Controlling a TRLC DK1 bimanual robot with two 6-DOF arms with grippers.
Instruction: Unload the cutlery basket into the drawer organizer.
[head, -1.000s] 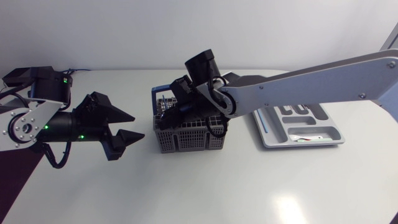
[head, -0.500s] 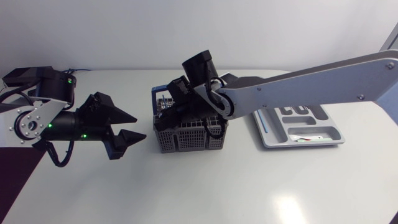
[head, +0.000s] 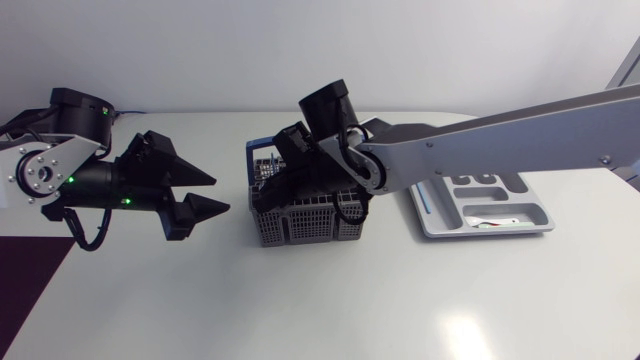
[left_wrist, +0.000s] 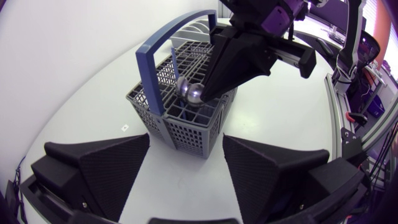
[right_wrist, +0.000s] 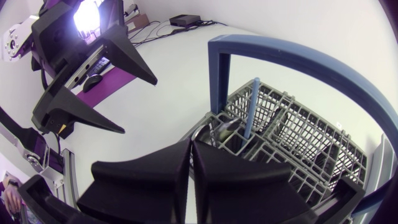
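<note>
One grey plastic-mesh cutlery basket (head: 300, 226) with a single arched blue handle (left_wrist: 149, 57) stood on the white table (head: 350, 305). Both arms were at it, one on each side.

The left gripper (head: 222, 195) hung just left of the basket and apart from it. Its two fingers were spread wide and held nothing.

The right gripper (right_wrist: 191, 144) was over the basket's left end, beside the handle. Its two fingers were pressed almost together, with only a thin slit between them. At their tips they pinched one shiny silver spoon (left_wrist: 190, 92), whose rounded bowl showed just above the basket's rim.

One thin blue rod (right_wrist: 251, 107) stood upright in a compartment next to the spoon.

Right of the basket and apart from it lay one pale grey drawer organizer (head: 540, 224) with several compartments; a small light-coloured item (head: 490, 222), too small to make out, lay in its long front compartment.
</note>
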